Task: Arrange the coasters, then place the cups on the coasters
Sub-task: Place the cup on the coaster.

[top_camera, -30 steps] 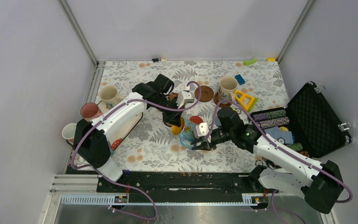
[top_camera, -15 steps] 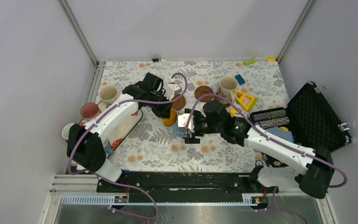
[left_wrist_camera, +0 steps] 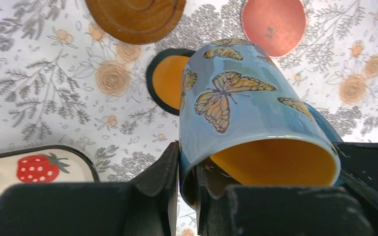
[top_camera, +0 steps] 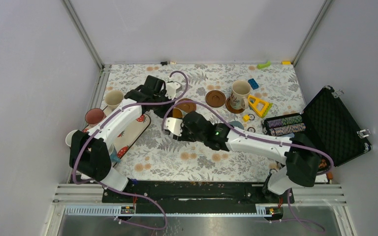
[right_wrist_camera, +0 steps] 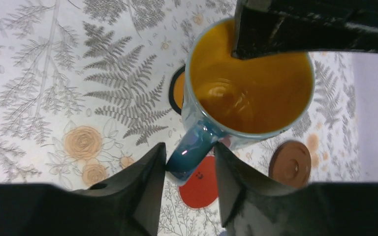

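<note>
Pinched at the rim wall by the left gripper [left_wrist_camera: 187, 182], jaws pressed on it: blue cup [left_wrist_camera: 246, 108], mouth up, long axis tilted off upright, base over the orange coaster [left_wrist_camera: 167, 81] on the surface [left_wrist_camera: 54, 83]. Handle [right_wrist_camera: 192, 147] toward the right gripper [right_wrist_camera: 189, 167], jaws spread astride it; cannot tell whether touching.

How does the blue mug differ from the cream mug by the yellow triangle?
The blue mug is pinched at its rim by the left claw, over the orange coaster; the cream mug stands free on a brown coaster. The blue mug is yellow inside, the cream mug pale. Both have handles.
</note>
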Controlling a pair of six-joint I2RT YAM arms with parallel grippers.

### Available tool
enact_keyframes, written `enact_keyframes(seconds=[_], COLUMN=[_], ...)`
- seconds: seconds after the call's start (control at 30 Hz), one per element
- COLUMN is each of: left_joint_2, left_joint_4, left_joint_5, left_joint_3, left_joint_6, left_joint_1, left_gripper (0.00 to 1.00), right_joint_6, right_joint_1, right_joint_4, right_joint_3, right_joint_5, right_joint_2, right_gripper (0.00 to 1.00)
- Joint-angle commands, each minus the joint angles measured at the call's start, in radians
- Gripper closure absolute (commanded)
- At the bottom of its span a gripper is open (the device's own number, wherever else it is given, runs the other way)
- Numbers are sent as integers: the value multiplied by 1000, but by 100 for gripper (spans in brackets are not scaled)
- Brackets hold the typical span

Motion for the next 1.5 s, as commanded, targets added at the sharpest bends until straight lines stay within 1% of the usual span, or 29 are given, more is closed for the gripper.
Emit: enact_keyframes(seconds=[0.0,0.03,0.1,0.17,0.2,0.23,0.27,0.3,0.33,0.43,0.5,0.53,0.6,0.67,0.77,0.87,0.97,1.03,1.17,1.3,1.47], left_joint_2=[-104,-113,-142,-180,-198,-216,-235,-254,-274,-326,-367,-389,-454,-538,-677,-843,-976,-1046,-1093,-1108,-1114], left_joint_4=[78,79,79,75,69,60,54,48,43,4,-33,-63,-108,-136,-164,-179,-152,-97,-80,-76,-76], left_joint_5=[102,99,103,116,125,136,135,129,120,135,164,185,198,163,86,75,87,57,23,19,30], left_joint_3=[5,0,-10,-16,-17,-13,-9,-1,5,37,43,39,3,-68,-195,-324,-433,-489,-484,-496,-503], left_joint_6=[-32,-28,-19,-4,5,15,26,30,37,80,112,133,164,176,189,204,199,164,139,138,140], left_joint_1=[-16,-15,-10,-2,5,20,40,58,107,245,343,386,461,513,530,532,533,532,532,538,550], left_gripper=[100,100,100,100,92,71,23,7,2,1,1,1,1,1,1,1,1,1,1,1,1], right_joint_6=[-24,-38,-64,-78,-81,-84,-83,-80,-74,-25,29,61,125,162,188,246,295,309,347,407,492], right_joint_1=[29,33,38,40,38,35,30,23,11,-51,-119,-173,-259,-326,-406,-491,-549,-565,-567,-568,-581], right_joint_4=[136,150,182,199,199,198,197,192,184,165,154,152,156,175,226,228,213,209,201,188,203], right_joint_3=[78,84,85,90,95,98,98,97,97,97,109,120,144,167,188,244,295,310,322,339,321], right_joint_5=[191,207,237,247,250,248,238,226,215,171,129,113,77,75,105,92,59,15,-8,12,14], right_joint_2=[67,77,86,84,78,69,55,41,27,-12,-29,-33,-28,2,66,146,227,260,299,340,338], right_gripper=[67,77,100,100,100,100,100,100,100,100,100,100,100,100,100,100,100,100,100,100,100])
